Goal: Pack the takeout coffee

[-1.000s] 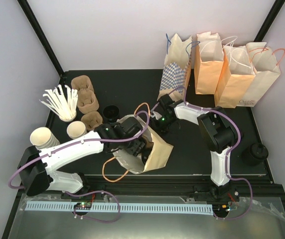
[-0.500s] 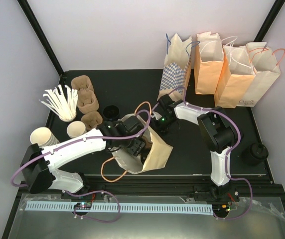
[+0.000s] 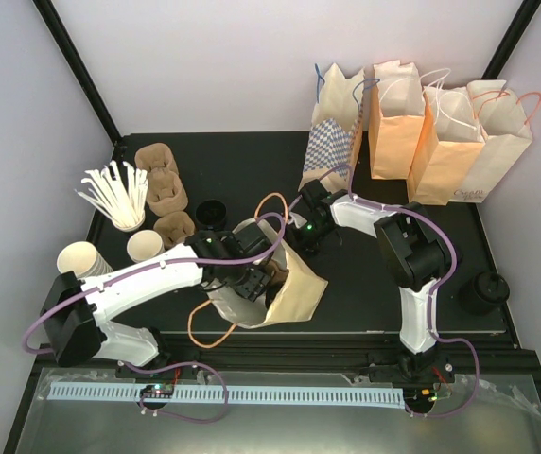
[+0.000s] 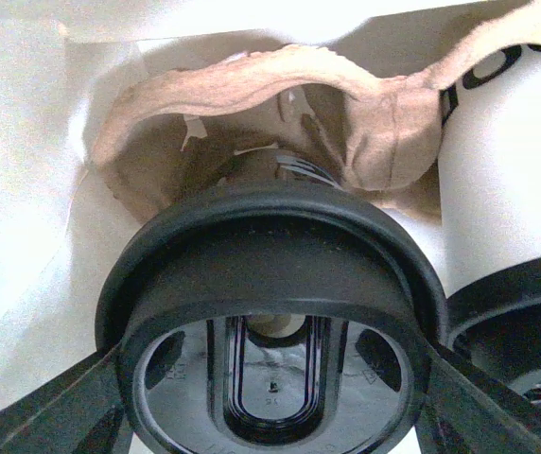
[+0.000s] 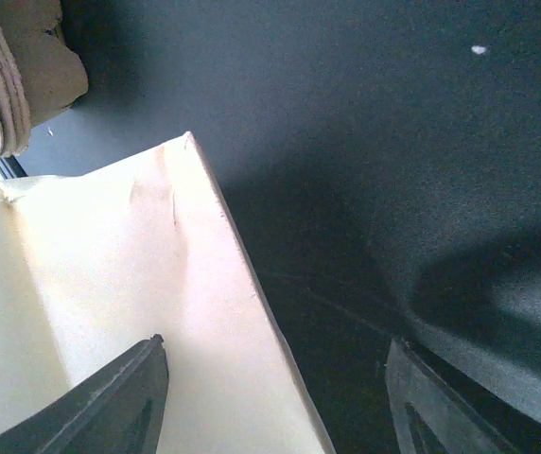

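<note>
Black table, pale walls; left fingers pinch the takeout coffee, right fingers spread over bag.

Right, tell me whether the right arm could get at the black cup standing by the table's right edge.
Probably yes: the black cup stands alone, nothing around it. The right gripper is open astride the tan paper bag's edge and must back off first.
</note>
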Robot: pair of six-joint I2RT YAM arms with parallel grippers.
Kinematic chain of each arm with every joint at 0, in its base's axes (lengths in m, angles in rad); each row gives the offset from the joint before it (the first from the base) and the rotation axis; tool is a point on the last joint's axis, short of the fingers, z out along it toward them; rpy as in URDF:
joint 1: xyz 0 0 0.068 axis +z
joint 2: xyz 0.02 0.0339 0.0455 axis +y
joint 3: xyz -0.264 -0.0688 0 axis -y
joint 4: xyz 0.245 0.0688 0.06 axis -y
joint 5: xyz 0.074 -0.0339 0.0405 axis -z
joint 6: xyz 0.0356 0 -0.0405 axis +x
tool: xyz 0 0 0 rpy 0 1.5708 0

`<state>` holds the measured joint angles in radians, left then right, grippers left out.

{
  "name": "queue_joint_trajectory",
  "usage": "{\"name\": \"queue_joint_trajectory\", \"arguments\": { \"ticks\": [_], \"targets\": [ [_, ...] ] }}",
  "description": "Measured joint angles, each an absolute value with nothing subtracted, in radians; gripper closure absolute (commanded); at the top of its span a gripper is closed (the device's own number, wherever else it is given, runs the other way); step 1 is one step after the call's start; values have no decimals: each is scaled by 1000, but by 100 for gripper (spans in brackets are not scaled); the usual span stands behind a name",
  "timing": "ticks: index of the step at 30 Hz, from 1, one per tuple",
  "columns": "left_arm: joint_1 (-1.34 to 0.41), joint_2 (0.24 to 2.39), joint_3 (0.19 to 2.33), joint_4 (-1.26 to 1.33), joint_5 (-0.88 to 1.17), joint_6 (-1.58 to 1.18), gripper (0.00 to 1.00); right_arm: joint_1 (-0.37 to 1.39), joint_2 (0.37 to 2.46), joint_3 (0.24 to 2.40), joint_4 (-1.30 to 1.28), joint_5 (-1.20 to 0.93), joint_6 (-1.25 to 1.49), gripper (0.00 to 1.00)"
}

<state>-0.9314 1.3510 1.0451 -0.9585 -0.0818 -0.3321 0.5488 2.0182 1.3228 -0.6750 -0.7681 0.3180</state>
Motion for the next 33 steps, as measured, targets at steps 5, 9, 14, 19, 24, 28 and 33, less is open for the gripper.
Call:
{"name": "queue_joint_trajectory", "arguments": {
  "ticks": [5,9,14,19,24,28,33],
  "targets": [
    [-932,1356,1051,-966,-83,-342,40,549,2018,1323,-677,-768,318,34],
    [-932,1346,1051,-968,-85,-349,40,549,2018,1323,-677,-768,318,34],
    [-932,1261,1019,-948,-94,-373,42,550,2018,1323,-678,-768,318,34],
    [-932,1163,922,-857,-107,-413,44,550,2018,1323,-680,-768,318,34],
    [-932,1124,818,-728,-131,-454,47,550,2017,1319,-679,-768,318,34],
    [-931,1083,744,-639,-154,-475,47,550,2005,1293,-677,-768,319,34],
    [-932,1031,691,-581,-164,-487,47,550,1990,1273,-672,-770,319,34]
  ]
}}
